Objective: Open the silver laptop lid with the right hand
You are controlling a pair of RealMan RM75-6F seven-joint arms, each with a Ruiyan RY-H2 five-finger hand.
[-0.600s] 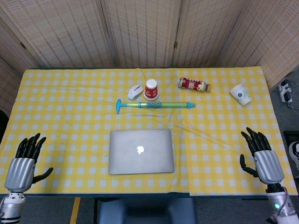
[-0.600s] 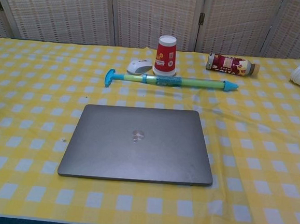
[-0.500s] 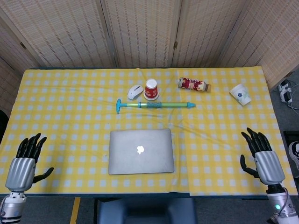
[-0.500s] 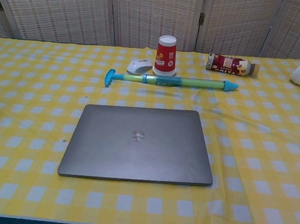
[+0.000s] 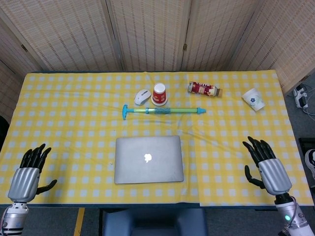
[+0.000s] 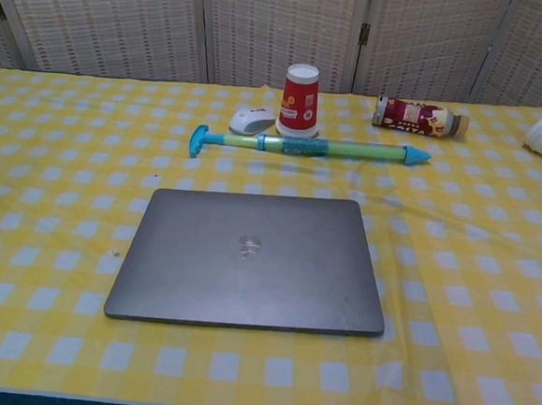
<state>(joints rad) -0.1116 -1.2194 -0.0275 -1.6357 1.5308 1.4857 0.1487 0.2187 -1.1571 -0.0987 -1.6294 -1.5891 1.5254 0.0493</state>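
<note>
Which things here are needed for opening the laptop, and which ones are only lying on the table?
Needed:
silver laptop, lid closed
right hand, open, apart from the laptop

Only lying about:
white mouse
red paper cup, upside down
long blue-green tube toy
bottle, on its side
white paper cup, on its side

Silver laptop (image 6: 249, 260): matt brushed metal lid, smooth. Tablecloth (image 6: 58, 158): yellow-white checked cloth, slightly creased. Right hand (image 5: 266, 168): silvery metal-look back, black glossy fingers; left hand (image 5: 28, 170) same. Red cup (image 6: 300, 100): paper. Long tube (image 6: 310, 147): shiny plastic. Upper frame, screens (image 5: 147, 32): coarse woven panels.
</note>
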